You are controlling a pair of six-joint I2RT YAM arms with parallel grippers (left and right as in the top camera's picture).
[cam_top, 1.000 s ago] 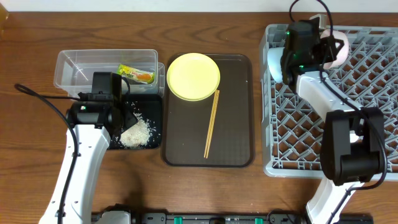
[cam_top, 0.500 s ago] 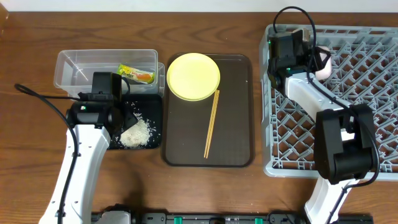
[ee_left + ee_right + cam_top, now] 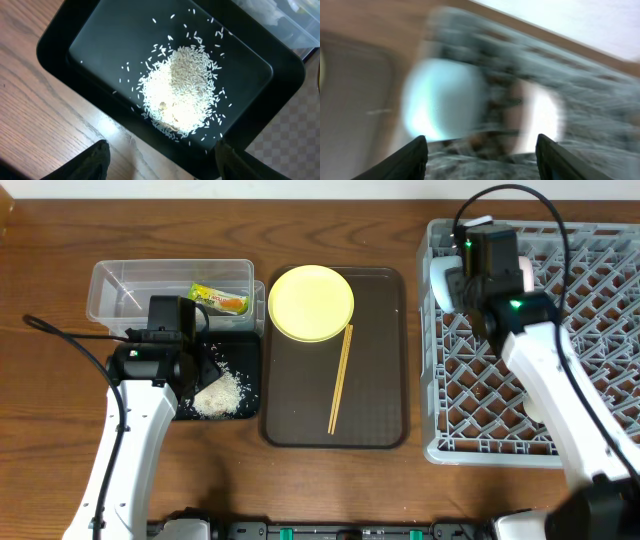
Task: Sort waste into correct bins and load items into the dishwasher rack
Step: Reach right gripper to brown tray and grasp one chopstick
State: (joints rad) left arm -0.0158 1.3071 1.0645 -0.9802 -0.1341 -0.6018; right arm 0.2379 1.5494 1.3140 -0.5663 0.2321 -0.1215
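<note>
Loose rice (image 3: 182, 92) lies heaped in the black tray (image 3: 55, 45). My left gripper (image 3: 162, 167) hangs open just above the tray's near edge, holding nothing. The clear tub (image 3: 120, 280) behind it holds the yellow-green wrapper (image 3: 218, 300). The yellow plate (image 3: 311, 302) and the chopsticks (image 3: 340, 380) lie on the brown serving tray (image 3: 380, 420). In the grey rack (image 3: 560, 360), a light blue bowl (image 3: 442, 105) stands beside a pink bowl (image 3: 542, 120). My right gripper (image 3: 482, 165) is open above them with nothing between its fingers. The right wrist view is blurred.
The rack (image 3: 485, 165) fills the right side of the table, up to its far edge. The black tray (image 3: 245, 370) sits against the brown serving tray's left side. Bare wooden table (image 3: 300, 490) runs along the front.
My right gripper has opened and let go of the pink bowl, which now stands in the rack by the blue bowl. The right arm has swung round. The left arm is still.
</note>
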